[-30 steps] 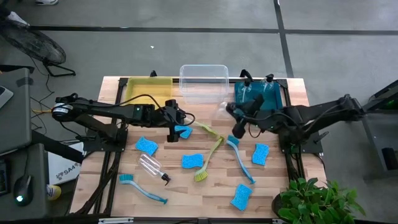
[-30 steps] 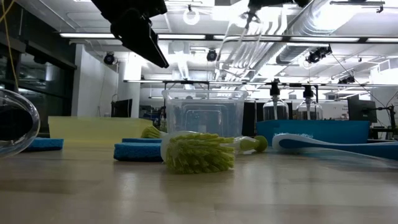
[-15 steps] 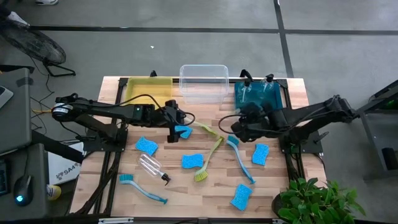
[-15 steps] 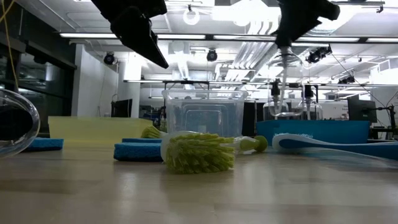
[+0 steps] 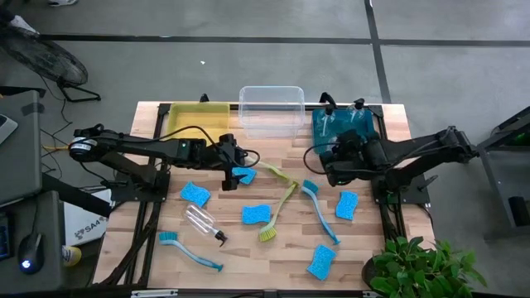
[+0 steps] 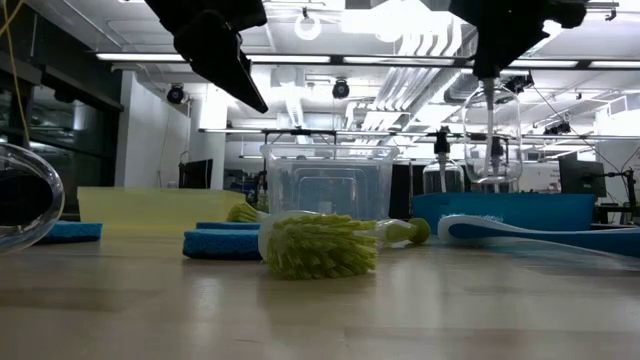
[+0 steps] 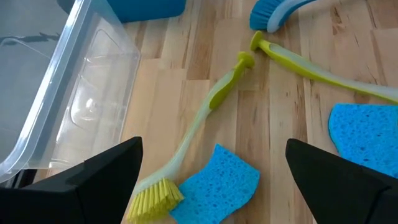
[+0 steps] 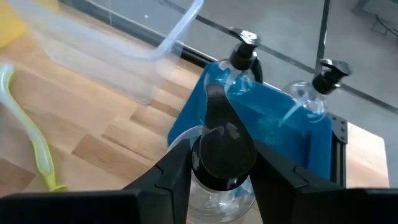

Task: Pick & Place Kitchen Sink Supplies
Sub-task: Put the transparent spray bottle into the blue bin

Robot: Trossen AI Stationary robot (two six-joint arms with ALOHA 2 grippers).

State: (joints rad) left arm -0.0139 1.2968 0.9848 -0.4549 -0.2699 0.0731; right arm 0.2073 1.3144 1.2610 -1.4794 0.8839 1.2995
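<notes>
right claw (image 8: pixel 214 163) clamped on a clear spray bottle (image 6: pixel 491 140), gripping it at the neck under the black nozzle, bottle hanging upright off the tabletop (image 5: pixel 248 248). it's up just in front of the teal bin (image 5: pixel 364 132), on the side toward the tabletop's middle. two more spray bottles (image 8: pixel 245 53) stand inside the teal bin already, black nozzles sticking up.

left claw (image 5: pixel 225 175) spread wide, nothing in it, hovering above the tabletop well away from the teal bin, past the clear bin (image 5: pixel 271 108), w/ a blue sponge (image 5: pixel 243 175) right beside it.

rest of the supplies lie loose on the tabletop: two yellow-green brushes (image 5: pixel 280 203) crossing nr the centre, a blue brush (image 5: pixel 319 209) just on the teal-bin side of them, another blue brush (image 5: pixel 189 252) far off at the opposite front corner, a lying spray bottle (image 5: pixel 202 222) nr that, more sponges (image 5: pixel 346 204) scattered about, the closest one in front of the teal bin. yellow bin (image 5: pixel 197 120) sits farthest from teal, w/ the clear bin between.
</notes>
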